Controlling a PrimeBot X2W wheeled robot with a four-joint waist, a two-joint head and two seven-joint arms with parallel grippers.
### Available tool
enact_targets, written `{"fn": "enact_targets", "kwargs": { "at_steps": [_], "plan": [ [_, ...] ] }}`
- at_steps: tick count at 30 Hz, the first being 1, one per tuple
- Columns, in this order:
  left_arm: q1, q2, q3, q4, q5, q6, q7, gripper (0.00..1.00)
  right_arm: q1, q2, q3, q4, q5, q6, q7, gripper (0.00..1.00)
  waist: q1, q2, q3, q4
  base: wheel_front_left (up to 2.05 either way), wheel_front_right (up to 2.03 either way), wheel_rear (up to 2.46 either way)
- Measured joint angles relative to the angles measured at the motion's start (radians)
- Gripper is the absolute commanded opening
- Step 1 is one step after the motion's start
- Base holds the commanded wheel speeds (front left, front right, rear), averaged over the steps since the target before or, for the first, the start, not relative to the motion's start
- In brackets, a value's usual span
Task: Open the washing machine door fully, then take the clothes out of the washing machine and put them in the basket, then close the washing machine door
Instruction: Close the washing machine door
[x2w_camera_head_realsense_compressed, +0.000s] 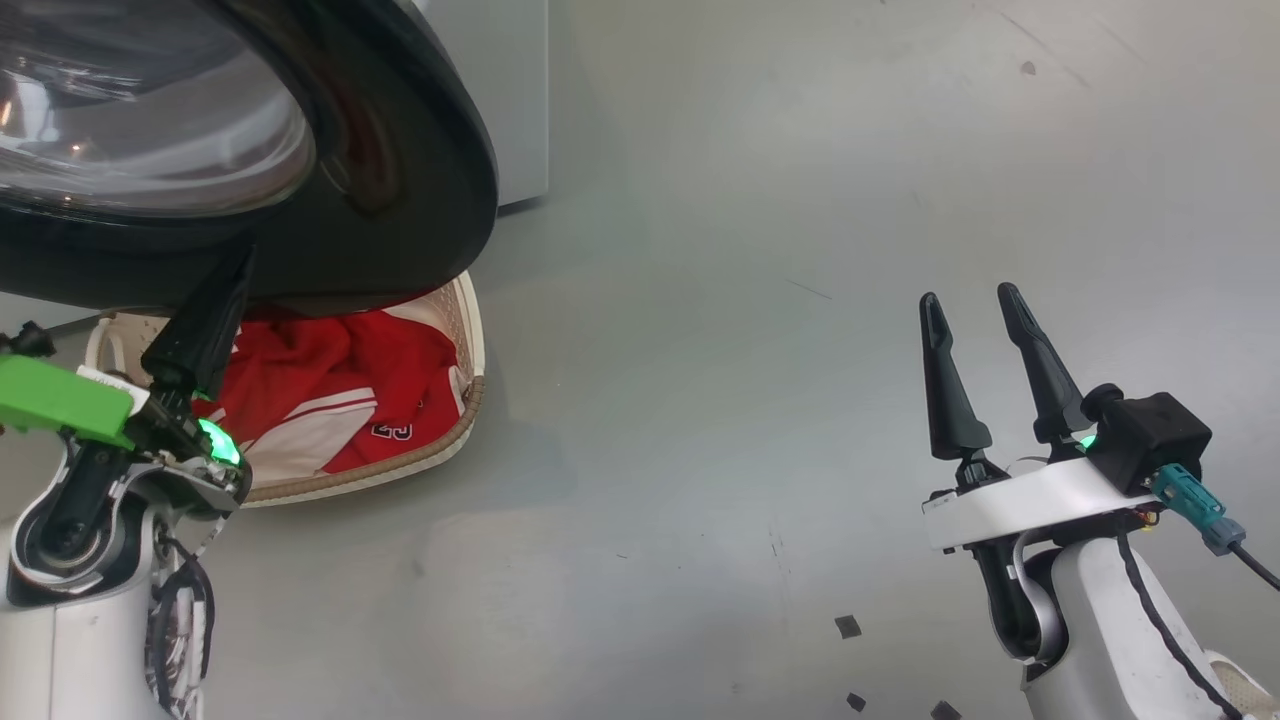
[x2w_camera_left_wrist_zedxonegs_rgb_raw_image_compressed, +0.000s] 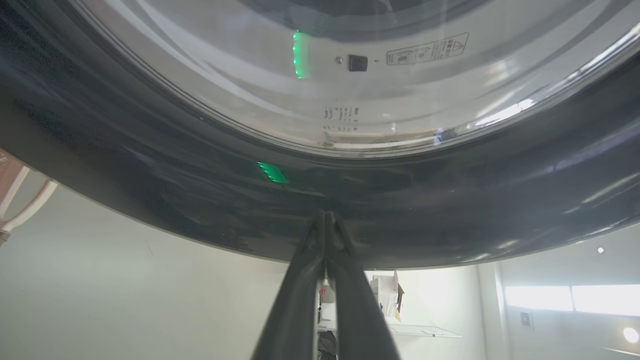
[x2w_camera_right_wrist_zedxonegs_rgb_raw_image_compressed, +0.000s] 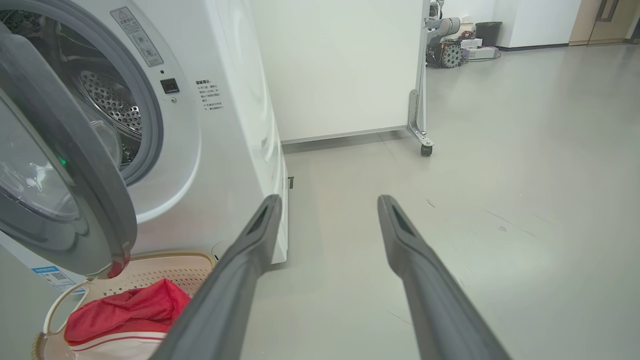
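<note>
The washing machine door hangs part open above the basket, its black rim around a clear glass bowl. My left gripper is shut, and in the left wrist view its joined tips press against the door rim, holding nothing. The cream basket sits on the floor under the door, holding the red and white clothes. In the right wrist view the washing machine shows its steel drum, with the door, basket and clothes at the left. My right gripper is open over bare floor, far right of the basket.
Grey floor stretches to the right of the washer. A white partition on a wheeled leg stands behind it, with equipment beyond. Small dark scraps lie on the floor near my right arm.
</note>
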Motion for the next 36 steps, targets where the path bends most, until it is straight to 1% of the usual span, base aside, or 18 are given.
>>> {"fn": "enact_targets", "kwargs": {
  "at_steps": [4,7,8,9,10,11,16,19,21,22,23,29,31,32,33,34,36],
  "plan": [
    [0.053,-0.018,0.029,-0.043,-0.012,0.000,-0.023,0.00,0.004,-0.004,-0.018,0.005,-0.011,0.000,0.000,1.00,0.0000,0.0000,-0.023,0.028,0.00,0.00,0.00],
    [0.084,-0.028,0.036,-0.078,-0.013,0.000,-0.027,0.00,0.014,-0.018,-0.033,0.009,-0.012,0.000,0.000,1.00,0.0000,0.0000,-0.041,0.052,0.00,0.00,0.00],
    [0.096,-0.033,0.040,-0.087,-0.013,0.000,-0.038,0.33,0.017,-0.022,-0.038,0.011,-0.014,-0.001,0.000,1.00,0.0000,0.0000,-0.048,0.061,0.00,0.00,0.00],
    [0.110,-0.039,0.044,-0.095,-0.013,0.000,-0.045,0.53,0.021,-0.025,-0.041,0.012,-0.020,-0.001,0.000,1.00,0.0000,0.0000,-0.054,0.070,0.00,0.00,0.00],
    [0.124,-0.042,0.044,-0.105,-0.013,0.000,-0.045,0.81,0.026,-0.028,-0.043,0.014,-0.022,-0.001,0.000,1.00,0.0000,0.0000,-0.060,0.079,0.00,0.00,0.00],
    [0.138,-0.044,0.044,-0.113,-0.011,0.000,-0.051,1.00,0.031,-0.030,-0.045,0.016,-0.023,-0.001,0.000,1.00,0.0000,0.0000,-0.067,0.088,0.00,0.00,0.00],
    [0.201,-0.050,0.053,-0.150,0.013,0.000,-0.108,1.00,0.054,-0.037,-0.057,0.025,-0.030,-0.001,0.000,1.00,0.0000,0.0000,-0.103,0.132,0.00,0.00,0.00],
    [0.235,-0.049,0.055,-0.184,0.086,0.000,-0.151,1.00,0.067,-0.041,-0.068,0.028,-0.030,-0.002,0.000,1.00,0.0000,0.0000,-0.126,0.157,0.00,0.00,0.00],
    [0.257,-0.046,0.039,-0.218,0.185,0.000,-0.178,1.00,0.078,-0.044,-0.076,0.029,-0.030,-0.010,0.000,1.00,0.0000,0.0000,-0.140,0.174,0.00,0.00,0.00],
    [0.272,-0.040,0.028,-0.247,0.268,0.000,-0.219,1.00,0.084,-0.049,-0.083,0.029,-0.030,-0.010,0.000,1.00,0.0000,0.0000,-0.154,0.190,0.00,0.00,0.00],
    [0.281,-0.027,0.019,-0.263,0.317,0.000,-0.239,1.00,0.087,-0.051,-0.084,0.029,-0.033,-0.010,0.000,1.00,0.0000,0.0000,-0.161,0.197,0.00,0.00,0.00],
    [0.337,0.088,-0.049,-0.338,0.644,0.000,-0.389,1.00,0.102,-0.057,-0.089,0.029,-0.039,-0.017,0.000,1.00,0.0000,0.0000,-0.206,0.234,0.00,0.00,0.00],
    [0.360,0.116,-0.073,-0.356,0.749,-0.001,-0.446,1.00,0.111,-0.059,-0.093,0.029,-0.040,-0.017,0.000,1.00,0.0000,0.0000,-0.220,0.244,0.00,0.00,0.00],
    [0.371,0.141,-0.092,-0.363,0.810,-0.001,-0.477,1.00,0.114,-0.060,-0.095,0.028,-0.041,-0.018,0.000,1.00,0.0000,0.0000,-0.226,0.248,0.00,0.00,0.00],
    [0.384,0.178,-0.112,-0.367,0.871,-0.001,-0.499,1.00,0.116,-0.061,-0.096,0.028,-0.043,-0.018,0.000,1.00,0.0000,0.0000,-0.232,0.253,0.00,0.00,0.00],
    [0.394,0.187,-0.108,-0.369,0.920,-0.001,-0.535,1.00,0.117,-0.062,-0.096,0.028,-0.044,-0.017,0.000,1.00,0.0000,0.0000,-0.237,0.256,0.00,0.00,0.00],
    [0.413,0.188,-0.114,-0.361,1.009,-0.001,-0.580,1.00,0.117,-0.065,-0.094,0.026,-0.055,-0.018,0.000,1.00,0.0000,0.0000,-0.248,0.262,0.00,0.00,0.00]
  ]
}}
